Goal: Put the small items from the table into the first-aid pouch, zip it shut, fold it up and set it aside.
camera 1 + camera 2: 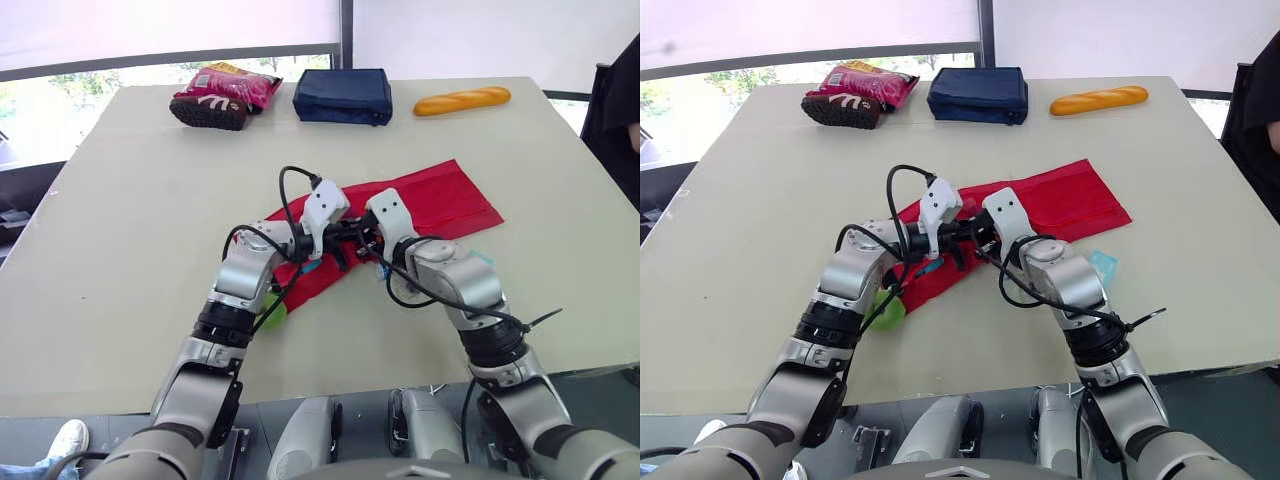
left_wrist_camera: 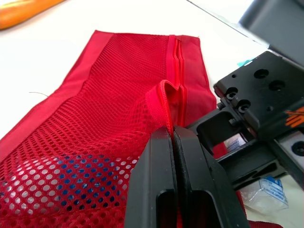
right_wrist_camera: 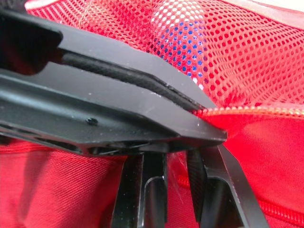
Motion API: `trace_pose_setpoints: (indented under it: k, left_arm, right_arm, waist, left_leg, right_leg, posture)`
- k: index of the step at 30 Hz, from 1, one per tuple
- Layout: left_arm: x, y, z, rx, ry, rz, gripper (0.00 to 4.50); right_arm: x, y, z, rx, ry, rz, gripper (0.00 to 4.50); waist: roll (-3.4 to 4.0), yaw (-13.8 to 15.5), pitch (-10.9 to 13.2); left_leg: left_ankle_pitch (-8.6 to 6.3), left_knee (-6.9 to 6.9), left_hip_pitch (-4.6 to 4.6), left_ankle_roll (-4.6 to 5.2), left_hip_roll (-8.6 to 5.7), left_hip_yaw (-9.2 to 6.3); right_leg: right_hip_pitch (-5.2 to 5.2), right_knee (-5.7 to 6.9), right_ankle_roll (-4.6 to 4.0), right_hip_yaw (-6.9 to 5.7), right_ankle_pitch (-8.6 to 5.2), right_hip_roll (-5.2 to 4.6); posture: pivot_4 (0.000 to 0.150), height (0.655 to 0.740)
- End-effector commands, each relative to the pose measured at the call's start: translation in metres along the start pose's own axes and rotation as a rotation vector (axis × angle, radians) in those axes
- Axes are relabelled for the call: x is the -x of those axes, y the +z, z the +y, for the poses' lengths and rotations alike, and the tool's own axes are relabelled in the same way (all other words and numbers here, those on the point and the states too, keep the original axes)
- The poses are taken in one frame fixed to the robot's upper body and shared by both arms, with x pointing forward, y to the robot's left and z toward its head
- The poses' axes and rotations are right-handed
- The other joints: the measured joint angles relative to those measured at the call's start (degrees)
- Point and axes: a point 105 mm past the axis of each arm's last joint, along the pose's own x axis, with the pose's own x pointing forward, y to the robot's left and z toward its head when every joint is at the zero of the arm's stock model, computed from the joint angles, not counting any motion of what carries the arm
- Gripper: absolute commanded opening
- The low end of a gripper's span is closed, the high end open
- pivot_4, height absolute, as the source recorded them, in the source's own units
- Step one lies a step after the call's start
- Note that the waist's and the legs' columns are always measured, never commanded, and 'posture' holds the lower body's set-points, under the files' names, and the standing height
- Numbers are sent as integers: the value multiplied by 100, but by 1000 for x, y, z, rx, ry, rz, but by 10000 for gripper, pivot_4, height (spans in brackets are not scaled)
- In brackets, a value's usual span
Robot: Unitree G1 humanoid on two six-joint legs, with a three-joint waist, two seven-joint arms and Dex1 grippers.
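Observation:
The red first-aid pouch [image 1: 425,200] lies opened flat on the table, mesh side up, with blue items showing through the mesh [image 2: 71,171]. My left gripper [image 2: 173,130] is shut on the raised zipper lip about midway along the pouch. My right gripper [image 3: 173,161] meets it there from the right, with its fingers closed on a small clear packet at the pouch mouth. A light-blue sachet [image 1: 1102,265] lies on the table to the right of my right arm. A green item [image 1: 272,312] sits under my left forearm.
Along the far edge lie a pink snack bag [image 1: 235,85], a dark shoe-like item [image 1: 208,112], a navy pouch [image 1: 343,95] and a bread loaf [image 1: 462,100]. A person [image 1: 615,110] stands at the right edge. Bare table [image 1: 130,220] spreads to the left.

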Motion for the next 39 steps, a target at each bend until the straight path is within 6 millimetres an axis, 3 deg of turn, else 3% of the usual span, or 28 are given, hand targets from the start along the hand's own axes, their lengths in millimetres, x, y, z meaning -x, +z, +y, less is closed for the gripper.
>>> trace_pose_setpoints:
  k: [1, 10, 11, 13, 16, 17, 18, 19, 28, 31, 34, 39]
  left_arm:
    - [-6, 13, -18, -41, -88, -48, 0]
    - [-2, 11, -14, -37, -74, -40, 0]
    - [-1, 10, -12, -39, -69, -36, 0]
    - [1, 9, -7, -39, -54, -31, 0]
    - [4, 7, 1, -42, -33, -22, 0]
    - [6, 6, 3, -44, -27, -18, 0]
    - [8, 5, 7, -47, -21, -12, 0]
    - [11, 4, 10, -51, -15, -5, 0]
    - [23, 0, 31, -69, 19, 20, 0]
    - [29, -4, 31, -69, 14, 33, 0]
    - [37, -11, 30, -68, 7, 54, 0]
    - [51, -20, 30, -66, 7, 87, 0]
  right_arm:
    - [1, 26, 8, 41, 28, -120, 908]
    - [-1, 39, 11, 58, 61, -230, 908]
    - [0, 39, 11, 55, 67, -235, 10776]
    - [3, 37, 8, 52, 63, -237, 18973]
    - [8, 33, 1, 55, 46, -229, 34763]
    - [10, 31, -2, 56, 44, -225, 37167]
    - [14, 29, -4, 61, 43, -220, 42917]
    - [18, 27, -6, 70, 47, -214, 44533]
    - [63, 23, 3, 119, 191, -257, 44533]
    - [91, 34, 3, 152, 216, -401, 44533]
    - [119, 34, 1, 162, 232, -478, 44533]
    - [174, 7, -22, 103, 192, -465, 44533]
  waist:
    - [0, -3, 0]
    - [0, -4, 0]
    - [0, -4, 0]
    - [0, -1, 0]
    - [0, 9, 0]
    - [1, 9, 0]
    - [1, 4, 0]
    - [1, 2, 1]
    - [1, 8, 1]
    - [1, 12, 1]
    - [1, 6, 1]
    - [0, 39, 1]
  left_leg:
    - [0, 0, 0, 0, 0, 0]
    - [0, -1, 0, 0, 1, 1]
    - [0, -1, 0, 0, 1, 0]
    - [0, -1, 0, 0, 1, 0]
    - [0, -1, 0, 0, 0, 0]
    - [0, -1, 0, 0, 0, 0]
    - [0, -2, 0, 0, 0, 0]
    - [0, -2, 0, 0, 0, 1]
    - [-1, -3, 0, 2, 1, 0]
    - [-1, -3, 0, 3, 1, 1]
    - [-4, -3, 0, 7, 3, 0]
    - [-10, -3, 0, 17, 6, -1]
  right_leg:
    - [0, 0, 0, 0, 0, 0]
    - [-1, 0, 0, 2, 0, 0]
    - [-1, 0, 0, 2, 0, 0]
    - [-1, 0, 0, 2, 0, 0]
    - [-1, -1, 0, 2, 0, -1]
    - [-1, -1, 0, 2, 0, -1]
    - [-1, -1, 0, 2, 0, -1]
    - [-1, -1, 0, 2, 0, -1]
    - [0, -3, 1, 0, -1, 0]
    - [0, -4, 2, 0, -1, -1]
    - [0, -4, 3, 0, -1, 0]
    - [6, -9, 3, -2, -2, -3]
  posture:
    - [1500, 7397]
    - [1500, 7397]
    - [1500, 7397]
    - [1500, 7397]
    - [1500, 7397]
    - [1500, 7397]
    - [1500, 7397]
    - [1500, 7397]
    - [1500, 7397]
    - [1500, 7397]
    - [1500, 7397]
    - [1500, 7397]
